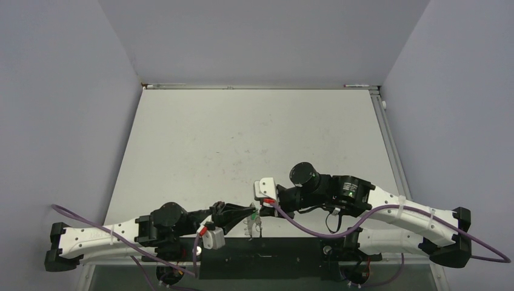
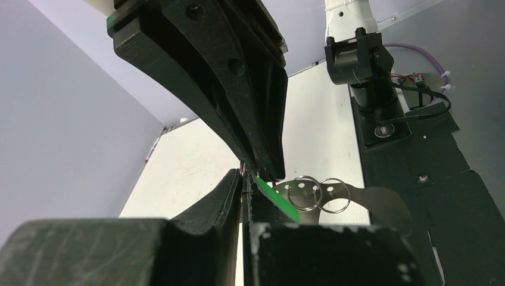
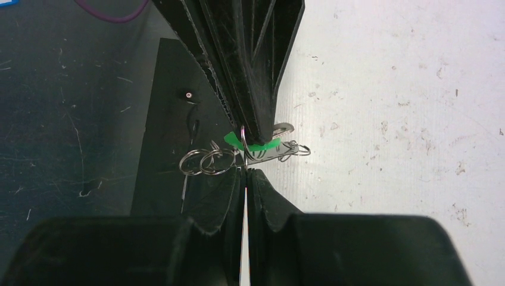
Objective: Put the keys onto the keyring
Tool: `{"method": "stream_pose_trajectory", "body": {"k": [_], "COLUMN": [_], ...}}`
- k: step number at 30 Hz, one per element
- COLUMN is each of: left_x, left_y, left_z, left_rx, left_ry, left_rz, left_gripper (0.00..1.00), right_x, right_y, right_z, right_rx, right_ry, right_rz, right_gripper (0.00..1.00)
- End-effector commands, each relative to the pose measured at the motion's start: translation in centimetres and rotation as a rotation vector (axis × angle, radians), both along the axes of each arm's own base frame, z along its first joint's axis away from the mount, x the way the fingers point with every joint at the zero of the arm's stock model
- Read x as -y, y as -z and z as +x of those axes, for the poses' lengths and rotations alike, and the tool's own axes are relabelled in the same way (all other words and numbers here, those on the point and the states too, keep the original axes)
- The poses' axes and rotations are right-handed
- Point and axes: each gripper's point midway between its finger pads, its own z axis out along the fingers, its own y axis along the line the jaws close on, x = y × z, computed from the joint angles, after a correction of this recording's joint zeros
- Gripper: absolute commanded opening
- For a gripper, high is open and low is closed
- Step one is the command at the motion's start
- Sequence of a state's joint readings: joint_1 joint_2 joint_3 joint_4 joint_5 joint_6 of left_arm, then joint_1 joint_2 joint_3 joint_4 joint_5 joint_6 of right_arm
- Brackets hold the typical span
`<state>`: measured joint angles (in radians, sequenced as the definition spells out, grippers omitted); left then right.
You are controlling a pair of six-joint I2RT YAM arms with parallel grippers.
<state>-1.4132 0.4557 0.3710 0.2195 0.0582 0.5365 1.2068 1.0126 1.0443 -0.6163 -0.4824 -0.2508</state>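
A slip is judged the main risk. The two arms are met high over the six o'clock edge of the pale grey surface (image 1: 242,139), so any pull between them could tear the parts loose and let them be dropped near the black base plate (image 1: 273,257).

The left black two-finger end effector (image 2: 250,176) is clenched, apparently on the tiny bright green key (image 2: 279,201). The right black two-finger end effector (image 3: 247,155) is also clenched, apparently on a thin wire edge of the ring. So little metal is pinched that it could be sprung free by a small twist.

The large flat grey metal keyring (image 2: 369,199) is punched with small holes and edged with tiny wire loops. It is held in the air between the end effectors, at six o'clock from the left fingertips.

The key is seen as a slim green strip, tilted and lying against the ring. Whether it is threaded cannot be told.
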Motion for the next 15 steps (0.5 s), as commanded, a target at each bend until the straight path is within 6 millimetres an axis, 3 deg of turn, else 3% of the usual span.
{"method": "stream_pose_trajectory", "body": {"k": [1,8,15], "left_x": [-0.2,-0.1,0.3], "left_y": [-2.1,-2.0,-1.6], "left_z": [0.1,-0.1,-0.5], "left_rx": [0.022,0.034,0.033], "left_ry": [-0.006,0.001,0.031], "left_rz": [-0.04,-0.037,-0.014], "left_gripper": [0.0,0.0,0.0], "right_x": [-0.7,-0.8,-0.6], "right_y": [-2.5,-4.1,-2.9], "right_z": [-0.7,-0.8,-0.9], "right_rx": [0.024,0.041,0.025], "right_ry": [-0.053,-0.06,-0.064], "right_rz": [0.063,0.118,0.062], "right_gripper": [0.05,0.05,0.05]}}
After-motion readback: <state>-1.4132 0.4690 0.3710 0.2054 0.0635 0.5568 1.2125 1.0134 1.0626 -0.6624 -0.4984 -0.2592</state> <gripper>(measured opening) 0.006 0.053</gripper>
